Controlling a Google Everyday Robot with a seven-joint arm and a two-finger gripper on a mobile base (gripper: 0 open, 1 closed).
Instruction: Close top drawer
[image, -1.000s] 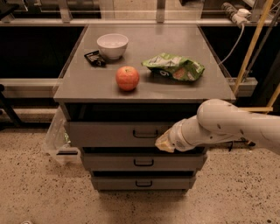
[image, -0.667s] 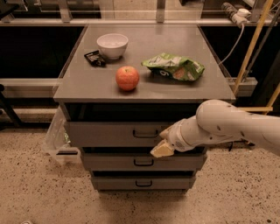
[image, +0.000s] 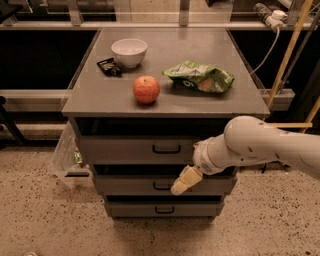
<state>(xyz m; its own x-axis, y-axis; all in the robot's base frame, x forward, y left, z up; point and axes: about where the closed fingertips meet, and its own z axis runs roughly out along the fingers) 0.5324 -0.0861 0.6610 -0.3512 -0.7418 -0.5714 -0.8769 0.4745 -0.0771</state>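
Pale gripper (image: 180, 183), fully open, has sunk below the handle of the wide grey metal top drawer (image: 125, 150); push seemingly over.

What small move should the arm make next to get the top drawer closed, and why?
Probably lift the end effector up to the top drawer: it hangs lower, in front of the middle drawer, not against the top front.

no readable text anywhere, tool (image: 180, 183) before middle drawer (image: 125, 185)
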